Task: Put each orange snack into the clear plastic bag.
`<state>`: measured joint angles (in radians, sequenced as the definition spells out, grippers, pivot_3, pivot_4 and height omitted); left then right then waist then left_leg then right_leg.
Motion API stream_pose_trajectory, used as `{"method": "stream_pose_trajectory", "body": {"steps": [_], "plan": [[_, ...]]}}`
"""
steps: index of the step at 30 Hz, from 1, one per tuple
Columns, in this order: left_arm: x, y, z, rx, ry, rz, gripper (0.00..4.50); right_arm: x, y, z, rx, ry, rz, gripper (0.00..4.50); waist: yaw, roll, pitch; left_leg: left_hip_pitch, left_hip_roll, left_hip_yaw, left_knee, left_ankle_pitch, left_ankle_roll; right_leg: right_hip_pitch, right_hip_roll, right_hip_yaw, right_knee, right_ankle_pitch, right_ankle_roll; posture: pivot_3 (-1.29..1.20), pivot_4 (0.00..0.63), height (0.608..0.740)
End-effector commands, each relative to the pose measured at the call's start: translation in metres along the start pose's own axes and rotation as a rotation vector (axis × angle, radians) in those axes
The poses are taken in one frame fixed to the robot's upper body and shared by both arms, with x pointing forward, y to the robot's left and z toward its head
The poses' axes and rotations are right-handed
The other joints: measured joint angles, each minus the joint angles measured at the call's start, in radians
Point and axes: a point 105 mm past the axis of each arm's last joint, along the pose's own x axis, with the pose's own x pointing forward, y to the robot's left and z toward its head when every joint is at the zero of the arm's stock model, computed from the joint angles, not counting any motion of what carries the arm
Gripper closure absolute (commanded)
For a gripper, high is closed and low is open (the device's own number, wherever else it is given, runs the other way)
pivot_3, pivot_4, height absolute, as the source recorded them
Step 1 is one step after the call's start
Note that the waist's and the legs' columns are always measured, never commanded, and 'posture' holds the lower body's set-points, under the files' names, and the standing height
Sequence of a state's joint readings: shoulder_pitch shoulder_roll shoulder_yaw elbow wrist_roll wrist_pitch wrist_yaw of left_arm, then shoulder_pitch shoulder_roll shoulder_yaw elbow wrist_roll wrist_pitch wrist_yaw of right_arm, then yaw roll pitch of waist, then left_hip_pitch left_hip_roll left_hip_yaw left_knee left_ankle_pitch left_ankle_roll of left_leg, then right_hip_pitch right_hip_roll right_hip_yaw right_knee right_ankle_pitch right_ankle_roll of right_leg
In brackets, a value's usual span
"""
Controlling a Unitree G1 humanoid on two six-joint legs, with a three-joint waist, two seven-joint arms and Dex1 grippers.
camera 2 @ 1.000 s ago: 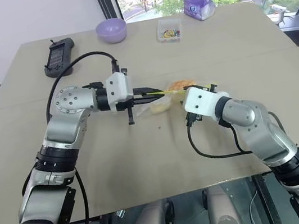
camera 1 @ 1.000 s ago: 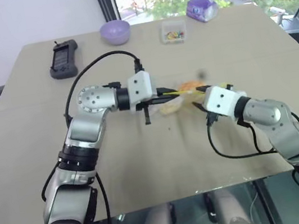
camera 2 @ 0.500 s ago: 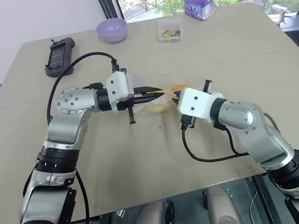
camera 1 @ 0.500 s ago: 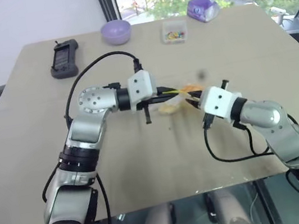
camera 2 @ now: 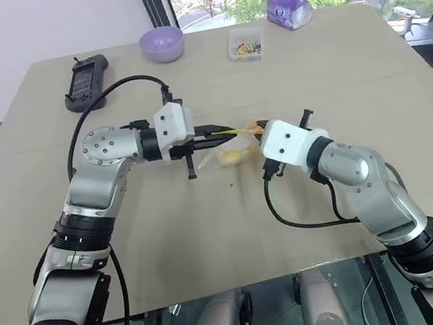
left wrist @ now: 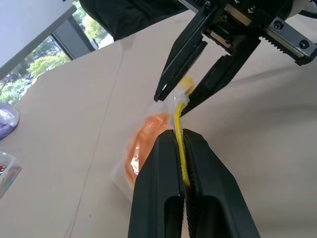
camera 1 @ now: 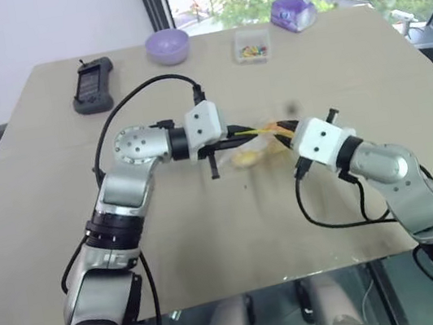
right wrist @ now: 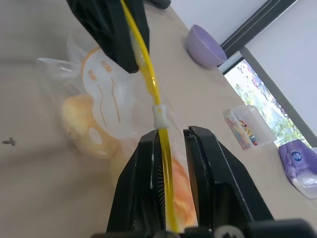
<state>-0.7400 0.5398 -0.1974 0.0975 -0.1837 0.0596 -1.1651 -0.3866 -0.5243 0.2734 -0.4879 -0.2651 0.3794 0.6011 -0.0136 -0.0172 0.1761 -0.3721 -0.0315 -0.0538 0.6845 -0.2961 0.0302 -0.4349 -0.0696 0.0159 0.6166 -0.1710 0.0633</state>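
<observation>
The left gripper's (left wrist: 184, 148) two black fingers were pressed tight on the thin yellow strip (right wrist: 148, 74) along the mouth of the crinkly clear plastic bag (right wrist: 94, 119), and I saw the right gripper's (right wrist: 170, 163) fingers set narrowly around the same strip further along, one pad against it and the other a sliver off, just behind a small white slider (right wrist: 158, 113). I held the bag up between the two arms above the beige table (camera 1: 212, 237), near its middle, its body hanging below the strip. Inside the bag I could make out the round orange-yellow bun (right wrist: 81, 121) and more orange beside it, so both snacks seemed to be in already. The strip's long axis ran straight from one gripper to the other, and the slider sat nearest the right fingers. I judged the coming move to be a pull along that line, which would need the left grip firm.
</observation>
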Motion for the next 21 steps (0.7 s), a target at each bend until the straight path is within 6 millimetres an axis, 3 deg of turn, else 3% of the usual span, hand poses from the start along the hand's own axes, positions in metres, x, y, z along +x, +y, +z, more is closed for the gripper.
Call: {"method": "stream_pose_trajectory", "body": {"steps": [1,21], "plan": [[-0.0015,0.0044,0.0107,0.038,-0.023,0.019,4.5,-0.0044,-0.0045,0.0111,-0.012,-0.048,-0.023,3.68,0.0,0.0,0.0,0.0,0.0,0.0,0.0,0.0,0.0,0.0,0.0,0.0,0.0,0.0,0.0,0.0,0.15,0.74],[0.0002,0.0038,0.0111,0.033,-0.026,0.018,4.5,-0.0038,-0.0073,0.0209,0.002,-0.091,-0.015,3.68,0.0,0.0,0.0,0.0,0.0,0.0,0.0,0.0,0.0,0.0,0.0,0.0,0.0,0.0,0.0,0.0,0.15,0.74]]}}
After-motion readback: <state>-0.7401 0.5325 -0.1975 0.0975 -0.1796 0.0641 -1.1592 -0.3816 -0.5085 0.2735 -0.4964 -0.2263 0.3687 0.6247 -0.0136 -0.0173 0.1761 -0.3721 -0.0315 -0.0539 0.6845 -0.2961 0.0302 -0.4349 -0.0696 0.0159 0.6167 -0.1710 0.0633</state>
